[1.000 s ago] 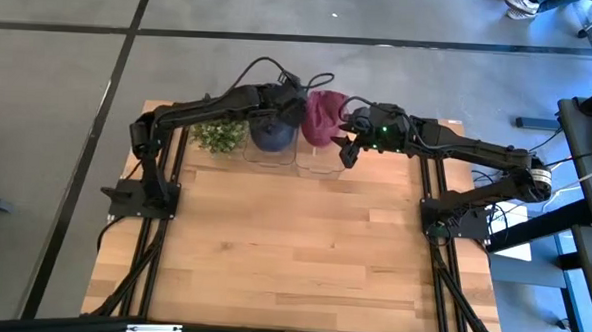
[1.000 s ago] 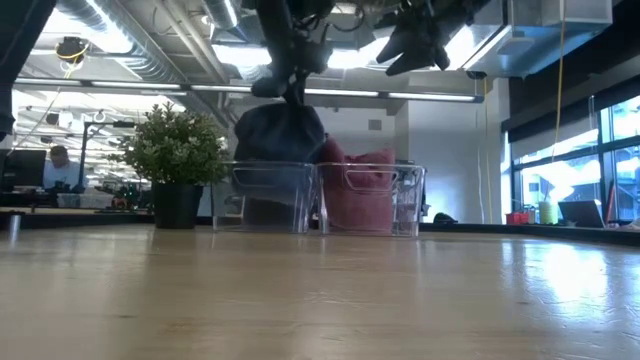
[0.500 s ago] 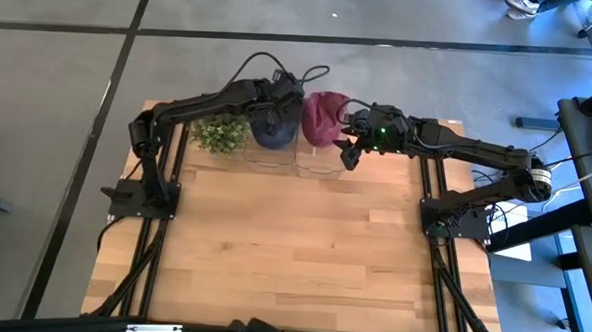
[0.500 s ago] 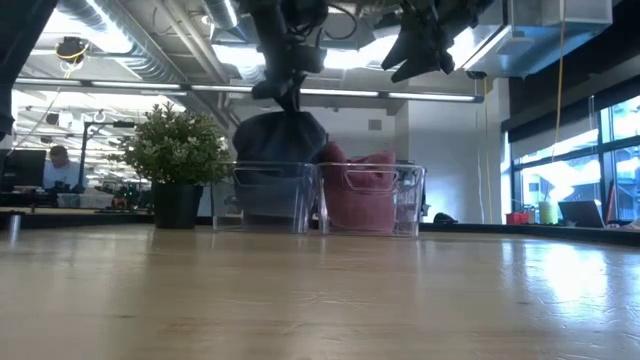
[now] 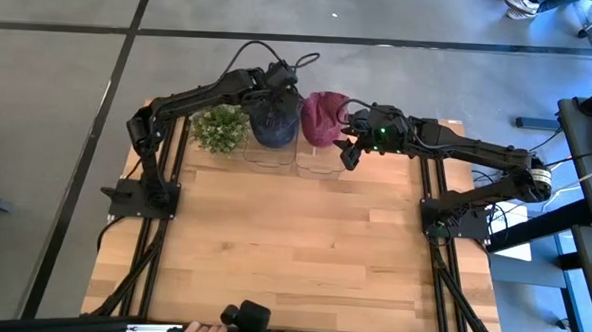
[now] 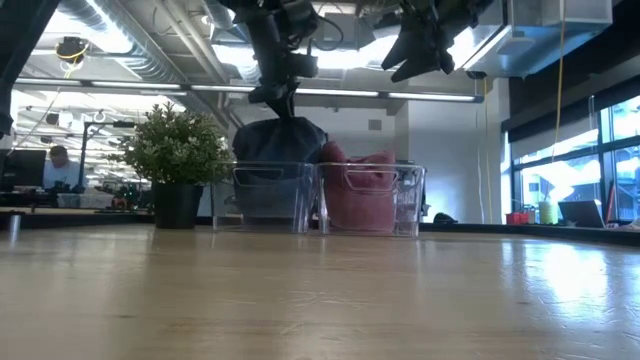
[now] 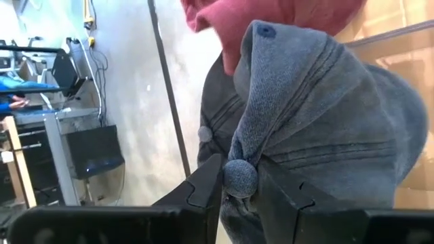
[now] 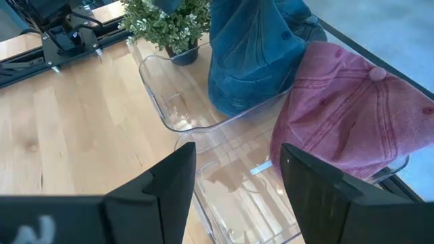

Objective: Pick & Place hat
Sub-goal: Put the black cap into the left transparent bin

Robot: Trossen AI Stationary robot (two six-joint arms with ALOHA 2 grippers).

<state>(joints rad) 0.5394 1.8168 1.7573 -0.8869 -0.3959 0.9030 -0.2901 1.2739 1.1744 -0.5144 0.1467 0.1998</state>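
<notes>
Two clear bins stand side by side at the table's far edge: the left bin (image 5: 266,149) holds the blue hat (image 5: 274,123), the right bin (image 5: 319,159) holds the red hat (image 5: 321,117). The left gripper (image 7: 239,181) pinches the blue hat's crown above its bin. The right gripper (image 8: 237,169) hovers with fingers wide, empty, near the right bin; a potted plant (image 5: 218,131) sits beside the left bin.

In the low view both arms run off the top edge. The dark blue cloth hat (image 6: 278,140) has its lower part blurred behind the clear plastic bin (image 6: 268,196) wall. The left gripper (image 7: 239,181) covers part of its crown button.
</notes>
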